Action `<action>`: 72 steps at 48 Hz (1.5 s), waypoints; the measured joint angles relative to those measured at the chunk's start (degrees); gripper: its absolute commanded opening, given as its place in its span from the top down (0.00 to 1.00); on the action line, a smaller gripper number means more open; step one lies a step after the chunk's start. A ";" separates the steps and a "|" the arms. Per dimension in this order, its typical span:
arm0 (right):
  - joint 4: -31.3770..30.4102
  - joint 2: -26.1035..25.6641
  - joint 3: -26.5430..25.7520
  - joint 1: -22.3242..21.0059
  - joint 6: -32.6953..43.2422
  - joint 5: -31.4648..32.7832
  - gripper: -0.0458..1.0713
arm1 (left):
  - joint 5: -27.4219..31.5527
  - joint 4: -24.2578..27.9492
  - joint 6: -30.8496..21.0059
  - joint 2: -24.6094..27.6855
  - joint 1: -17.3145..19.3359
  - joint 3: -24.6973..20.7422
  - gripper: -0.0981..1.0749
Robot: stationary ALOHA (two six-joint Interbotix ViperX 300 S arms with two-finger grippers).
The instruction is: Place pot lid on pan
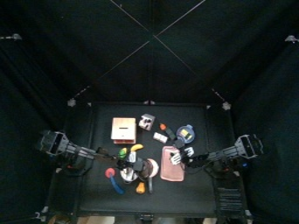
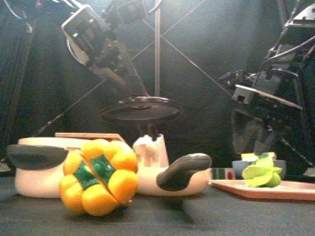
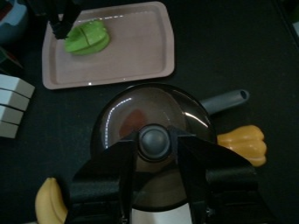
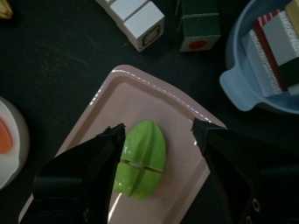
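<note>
The pot lid [image 2: 139, 112], dark glass with a round knob, hangs level in the air, and my left gripper [image 3: 152, 145] is shut on that knob, one jaw on each side. Directly below it sits the pan [image 2: 185, 172], pale-bodied with a dark handle [image 3: 228, 101] sticking out sideways. A clear gap shows between the lid [image 3: 126, 118] and the pan in the front view. Off to the right, my right gripper [image 4: 163, 156] stands open over a green star fruit on the pink tray [image 4: 176, 109].
A yellow pepper [image 2: 99, 175] stands just in front of the pan, with a second dark-handled pot [image 2: 37, 153] to its left. A banana [image 3: 47, 201] lies near the left arm. White blocks [image 3: 12, 101], a wooden box [image 1: 121, 129] and a blue bowl [image 4: 251, 74] sit further back.
</note>
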 measured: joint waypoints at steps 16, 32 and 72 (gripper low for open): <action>1.05 -2.29 2.02 0.09 0.09 -0.09 0.11 | 1.41 0.35 0.00 6.50 1.93 -5.63 0.37; 1.49 -2.29 2.37 0.09 0.00 -0.09 0.11 | 1.05 -0.97 0.09 10.20 1.85 -6.06 0.37; 1.49 -2.29 2.37 0.09 0.09 -0.18 0.11 | -2.11 -2.37 -0.09 12.22 1.93 -5.71 0.37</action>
